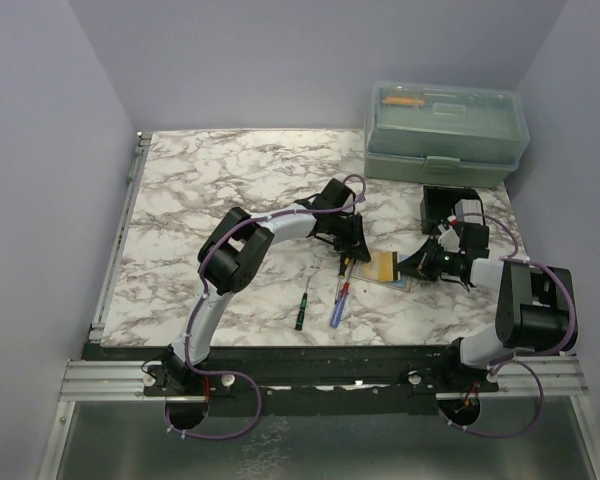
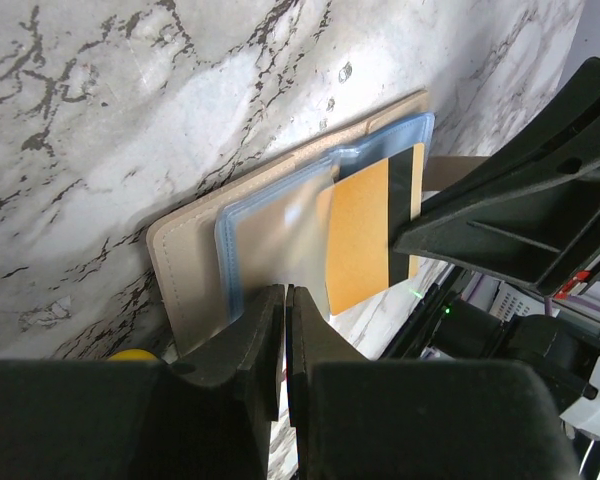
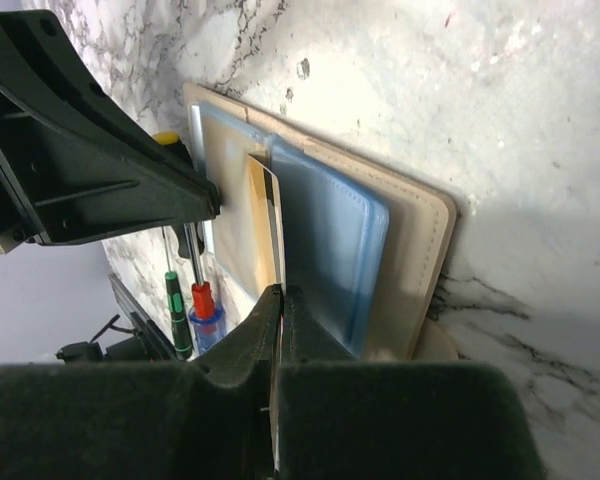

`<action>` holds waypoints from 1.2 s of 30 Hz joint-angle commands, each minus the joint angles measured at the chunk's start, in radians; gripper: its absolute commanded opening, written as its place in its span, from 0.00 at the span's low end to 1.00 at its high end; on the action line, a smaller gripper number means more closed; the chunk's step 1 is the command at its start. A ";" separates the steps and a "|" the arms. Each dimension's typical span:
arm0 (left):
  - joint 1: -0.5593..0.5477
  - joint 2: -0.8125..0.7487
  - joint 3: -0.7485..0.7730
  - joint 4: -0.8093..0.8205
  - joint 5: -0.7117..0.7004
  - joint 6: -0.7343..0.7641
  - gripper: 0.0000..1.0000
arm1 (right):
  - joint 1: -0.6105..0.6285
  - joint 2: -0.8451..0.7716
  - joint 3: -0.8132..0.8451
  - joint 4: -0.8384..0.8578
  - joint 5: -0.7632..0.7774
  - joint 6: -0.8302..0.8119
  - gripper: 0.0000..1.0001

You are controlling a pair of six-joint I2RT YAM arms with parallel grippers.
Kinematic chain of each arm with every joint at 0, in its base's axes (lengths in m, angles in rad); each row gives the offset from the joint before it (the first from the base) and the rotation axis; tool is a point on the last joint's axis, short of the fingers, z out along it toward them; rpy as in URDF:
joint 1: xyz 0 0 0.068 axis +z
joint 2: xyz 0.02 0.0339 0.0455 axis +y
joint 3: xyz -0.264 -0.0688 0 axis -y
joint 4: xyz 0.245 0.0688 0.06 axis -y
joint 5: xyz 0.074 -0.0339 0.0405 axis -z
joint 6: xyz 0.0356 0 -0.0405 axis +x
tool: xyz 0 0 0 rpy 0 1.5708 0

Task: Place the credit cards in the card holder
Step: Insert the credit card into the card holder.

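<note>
Left wrist view showed the left gripper (image 2: 286, 330) pinched on a clear sleeve (image 2: 275, 230) of the open card holder (image 2: 195, 270) on the marble table (image 2: 130, 100), while the right gripper (image 3: 282, 310) clamped an orange credit card (image 2: 360, 240), its end under that sleeve.

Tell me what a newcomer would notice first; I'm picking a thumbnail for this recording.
Both end effectors meet over the open tan card holder, right of centre: the right end effector pinches an orange card partly inside a clear sleeve, and the left end effector nips the sleeve's edge. Next comes the translucent green toolbox at the far right corner.
</note>
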 commanded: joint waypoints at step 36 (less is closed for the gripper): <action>-0.033 -0.055 -0.025 -0.043 -0.059 0.029 0.28 | 0.069 -0.044 0.045 -0.103 0.233 0.005 0.53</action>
